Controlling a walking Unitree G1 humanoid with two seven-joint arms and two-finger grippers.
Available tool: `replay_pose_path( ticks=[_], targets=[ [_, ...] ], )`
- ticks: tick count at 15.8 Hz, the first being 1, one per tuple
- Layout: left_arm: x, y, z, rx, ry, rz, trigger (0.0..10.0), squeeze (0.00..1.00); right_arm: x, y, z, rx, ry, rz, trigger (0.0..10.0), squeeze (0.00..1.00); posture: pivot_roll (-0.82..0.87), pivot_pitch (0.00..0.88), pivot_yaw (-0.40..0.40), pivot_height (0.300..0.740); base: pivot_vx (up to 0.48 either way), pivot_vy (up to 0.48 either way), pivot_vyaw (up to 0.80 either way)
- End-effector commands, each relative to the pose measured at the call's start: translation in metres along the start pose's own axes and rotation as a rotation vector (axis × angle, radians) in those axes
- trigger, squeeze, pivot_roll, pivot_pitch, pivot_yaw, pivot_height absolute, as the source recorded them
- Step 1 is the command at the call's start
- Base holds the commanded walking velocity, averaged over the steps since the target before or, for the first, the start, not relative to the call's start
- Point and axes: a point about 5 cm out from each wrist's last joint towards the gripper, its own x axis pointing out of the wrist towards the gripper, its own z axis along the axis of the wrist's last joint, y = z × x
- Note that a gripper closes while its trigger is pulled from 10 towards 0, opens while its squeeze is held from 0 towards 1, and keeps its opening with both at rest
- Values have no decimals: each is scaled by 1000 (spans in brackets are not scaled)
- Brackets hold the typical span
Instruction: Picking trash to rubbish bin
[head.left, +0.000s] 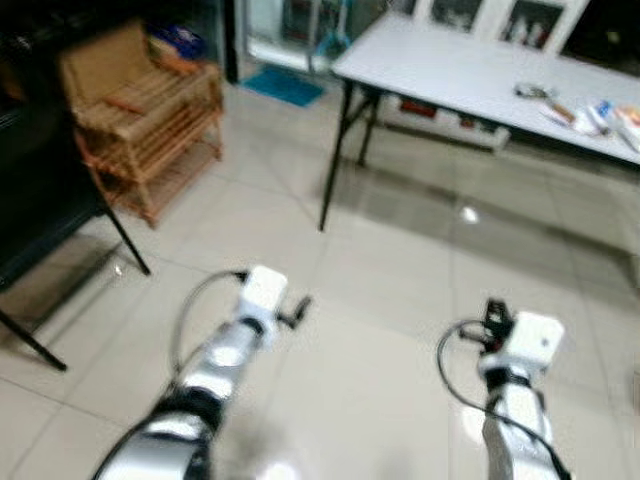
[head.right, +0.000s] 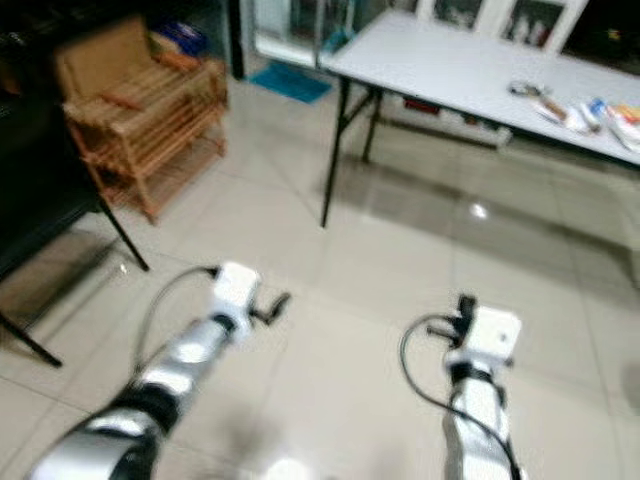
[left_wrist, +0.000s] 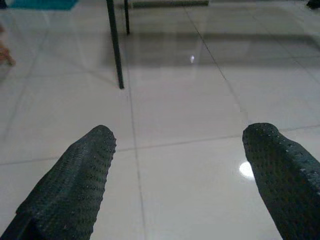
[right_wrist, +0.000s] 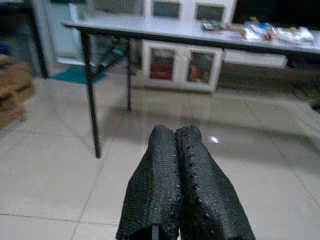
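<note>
Two tools are in front of me, and I'll take the room from my left across. Far off to the left of the left tool stands a wooden rack, with a dark frame beside it. The left tool hangs over bare floor with its fingers spread wide and nothing between them. Ahead of it a black leg of the surface comes down to the tiles, and a teal mat lies further back.

The right tool has its two pads pressed together, holding nothing. Ahead of it and to its right, on the far end of the white surface, lies a scatter of small items: what look like wrappers or packets, too blurred for me to sort. Those are my best guess at the trash. I can make out no rubbish bin from here.

I'd judge such bits light, thin and crinkly, likely to slide on that smooth top, so I'd pinch a raised edge or a bunched fold, not press flat.

The floor is glossy pale tile with glare spots. White cabinets with glass doors sit behind the surface.
</note>
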Motion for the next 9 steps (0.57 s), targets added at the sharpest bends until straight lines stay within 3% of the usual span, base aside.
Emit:
replay_pose_path(
  ticks=[1,5,7,9],
  targets=[
    [3,-2,14,27,-65,-32,10000,0,2,-4,14,-34,-43,0,10000,0,167,72,-73,740,0,-296,0],
    [-5,18,29,49,-94,-31,10000,0,2,-6,41,-104,-105,54,10000,0,189,103,-58,740,0,-67,0],
    [-12,18,32,93,-87,-53,10000,0,-3,-11,52,-137,-110,78,10000,0,182,119,-47,740,0,0,0],
    [-25,13,23,140,-61,-107,10000,0,-11,-15,55,-174,-88,100,10000,0,173,142,-37,740,0,0,0]
  ],
)
